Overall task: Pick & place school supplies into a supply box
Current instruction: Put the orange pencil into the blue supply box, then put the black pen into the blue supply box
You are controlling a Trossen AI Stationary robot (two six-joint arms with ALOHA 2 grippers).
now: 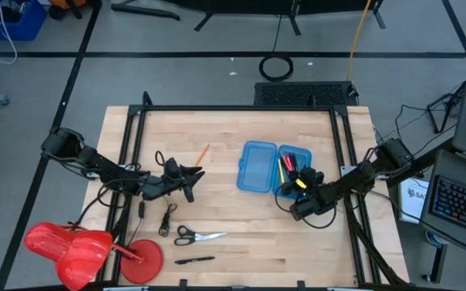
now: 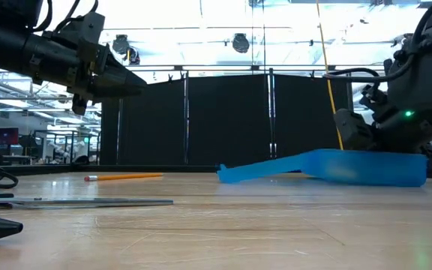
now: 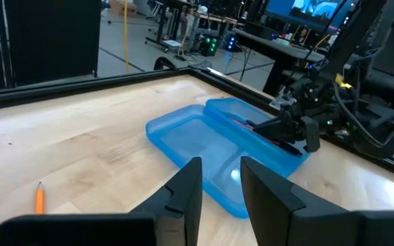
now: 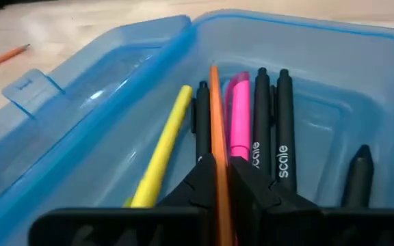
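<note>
Item: supply box (image 1: 257, 167), translucent blue, hinged, lying open near the table's (image 1: 241, 242) middle, lid half towards my left arm, tray half under my right gripper (image 1: 306, 187). Held: one orange pencil (image 4: 219, 171), pinched between my right fingers (image 4: 255, 191), its tip low over the tray among the pens. Tray contents, counted in my right wrist view: one yellow marker (image 4: 161, 150), one pink marker (image 4: 238, 116), at least four black pens (image 4: 284, 123), one half hidden behind the pencil. Still out on the table: one orange pencil (image 1: 203, 152) beside the lid, one pair of scissors (image 1: 198, 236), one black pen (image 1: 194, 260) near the front edge. My left gripper (image 1: 191, 179) hovers above the table between the loose pencil and the scissors, fingers (image 3: 187, 188) parted, empty. Risk, as I judge it: the held pencil lies at a low slant, so on release it may lean on the tray wall or lie crosswise and foul the lid; my fingers could also nudge the pens.
</note>
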